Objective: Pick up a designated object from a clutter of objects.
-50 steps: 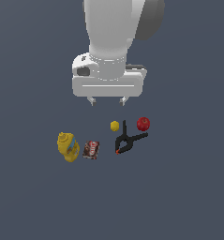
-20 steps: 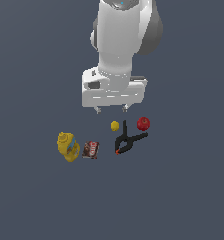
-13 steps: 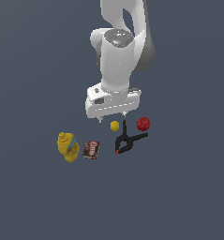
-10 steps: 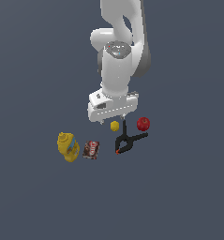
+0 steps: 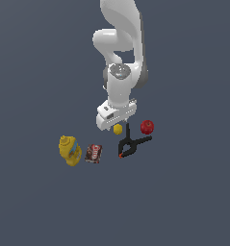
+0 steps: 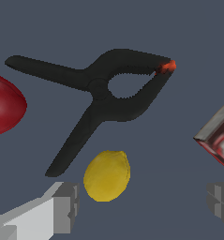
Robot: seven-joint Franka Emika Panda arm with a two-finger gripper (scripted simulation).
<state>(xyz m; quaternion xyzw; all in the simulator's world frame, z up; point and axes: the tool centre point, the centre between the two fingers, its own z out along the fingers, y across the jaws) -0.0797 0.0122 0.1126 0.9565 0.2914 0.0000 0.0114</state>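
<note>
- Hovering low over the dark tabletop [image 5: 34,202], the pincer [image 6: 141,206] is spread wide and holds nothing; its two grey fingertips [image 6: 66,206] show well apart in the wrist view.
- Between those fingertips, but closer to one of them, sits the small yellow lemon [image 6: 107,175], the thing to be picked up. It rests on the tabletop, not yet gripped.
- In the exterior view, the lemon shows just below the white hand of the robot arm [image 5: 121,81].
- Just beside the lemon lies a black spring clamp [image 6: 101,93]; one of its handles ends very near the lemon.
- Beyond the clamp is a red apple [image 5: 146,127]. A brown-red box [image 5: 93,153] and a yellow bottle [image 5: 69,150] lie farther off, toward the exterior view's left.
- Doing this step well probably means centring the lemon between the fingertips, descending straight, keeping clear of the clamp handle, then closing gently so the lemon does not roll away.
</note>
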